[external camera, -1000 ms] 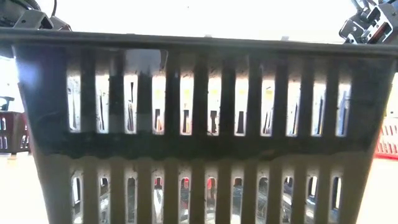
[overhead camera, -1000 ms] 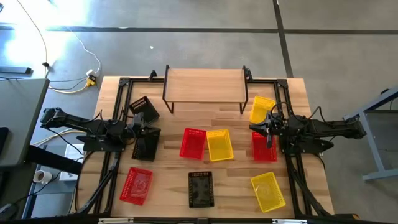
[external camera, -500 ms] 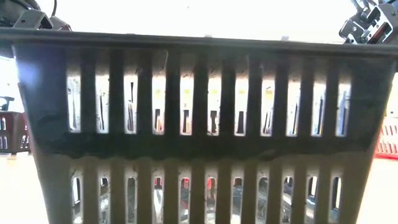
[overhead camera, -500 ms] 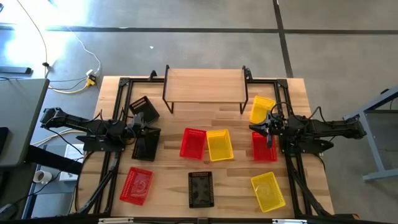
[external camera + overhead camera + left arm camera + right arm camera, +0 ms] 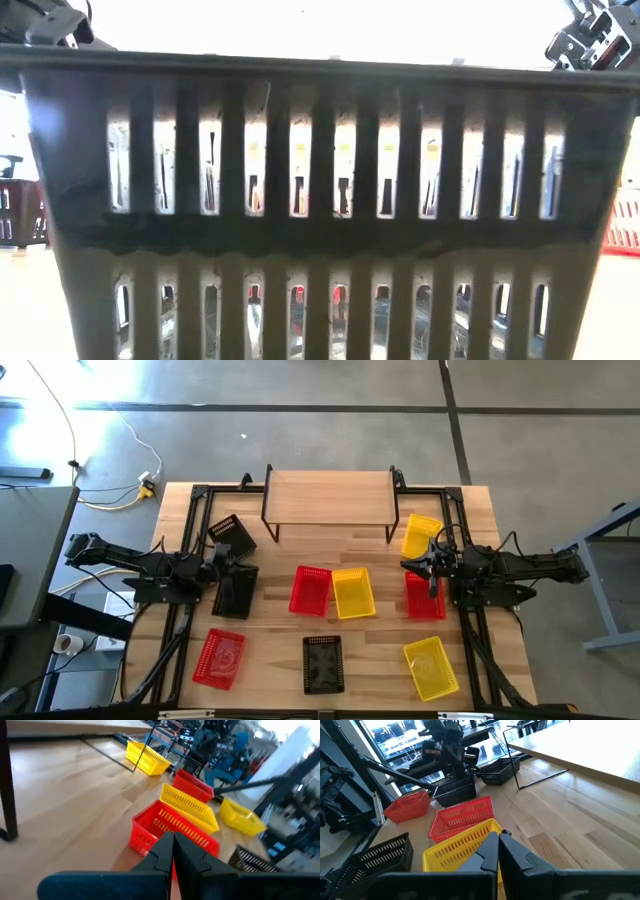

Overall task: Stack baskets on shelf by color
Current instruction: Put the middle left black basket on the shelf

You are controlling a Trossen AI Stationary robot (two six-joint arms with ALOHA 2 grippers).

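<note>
- We saw the wooden-plank bench [image 5: 380, 560] carrying everything; we could read no brand, label or writing on anything in any view.
- The shelf [image 5: 329, 496] stood at the far middle of the bench with nothing on its light top.
- The left arm [image 5: 130, 565] reached in from the left edge and the right arm [image 5: 520, 568] from the right edge.
- The left gripper [image 5: 222, 568] hung over a black basket [image 5: 236, 592] at the left side; in the left wrist view its jaws were pressed together with nothing between them.
- The right gripper [image 5: 428, 565] hung over the far end of a red basket [image 5: 425, 598] at the right side; its jaws were likewise pressed together and empty in the right wrist view.
- A second black basket [image 5: 232, 535] lay tilted just beyond the left gripper, near the shelf's left legs.
- A red basket [image 5: 310, 590] and a yellow basket [image 5: 353, 593] lay touching side by side at the middle of the bench.
- A yellow basket [image 5: 420, 535] lay beside the shelf's right legs.
- Along the near edge lay a third red basket [image 5: 219, 658], a third black basket [image 5: 323, 663] and a third yellow basket [image 5: 431, 666], well apart from each other.
- The near black basket's slotted wall [image 5: 320, 200] filled the low view and hid almost all behind it.
</note>
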